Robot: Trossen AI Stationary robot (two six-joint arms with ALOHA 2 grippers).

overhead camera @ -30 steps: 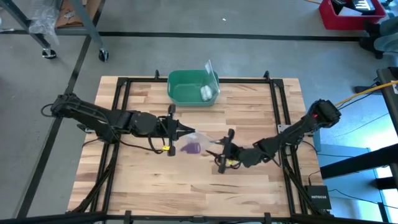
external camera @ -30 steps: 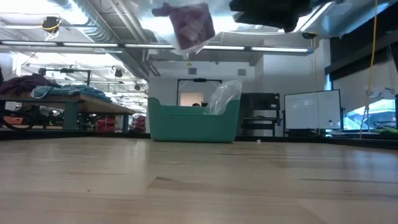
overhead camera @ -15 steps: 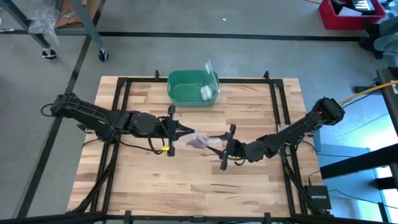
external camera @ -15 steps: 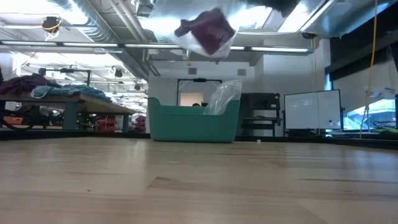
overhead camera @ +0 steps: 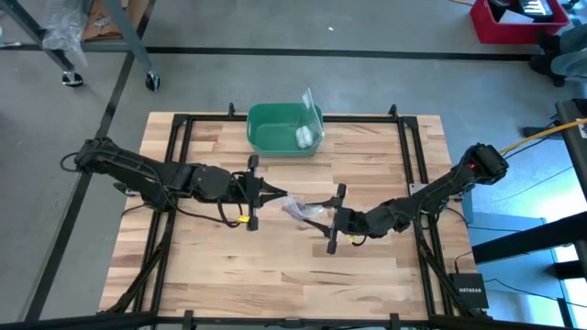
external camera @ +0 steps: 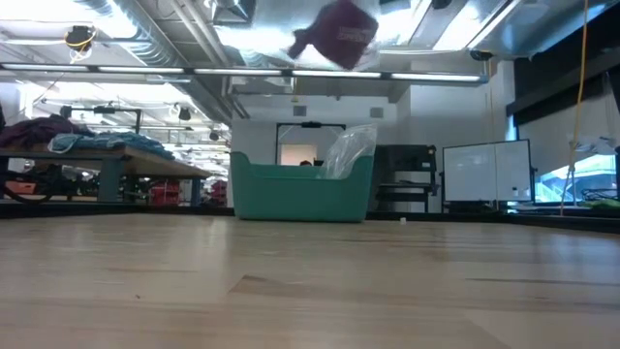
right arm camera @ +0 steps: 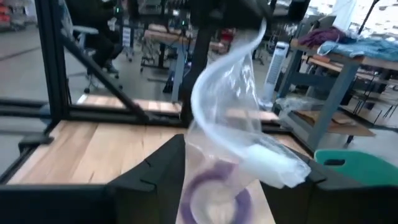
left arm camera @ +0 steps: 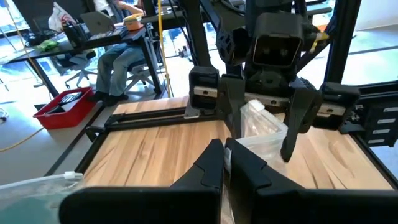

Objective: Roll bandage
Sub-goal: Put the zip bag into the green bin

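Item: bagged bandage (right arm camera: 214, 186), held aloft between my claws.
My left gripper (overhead camera: 271, 192) pinched the plastic bag (overhead camera: 298, 209) clenched; my right gripper (overhead camera: 328, 218) sat part open around its other end, for unpacking.

light: bright, even | glare: ceiling lights (external camera: 145, 68) | shadows: soft

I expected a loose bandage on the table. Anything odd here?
Yes: the bandage is a purple roll sealed in a clear bag, held in the air between the left gripper and right gripper, not unpacked.
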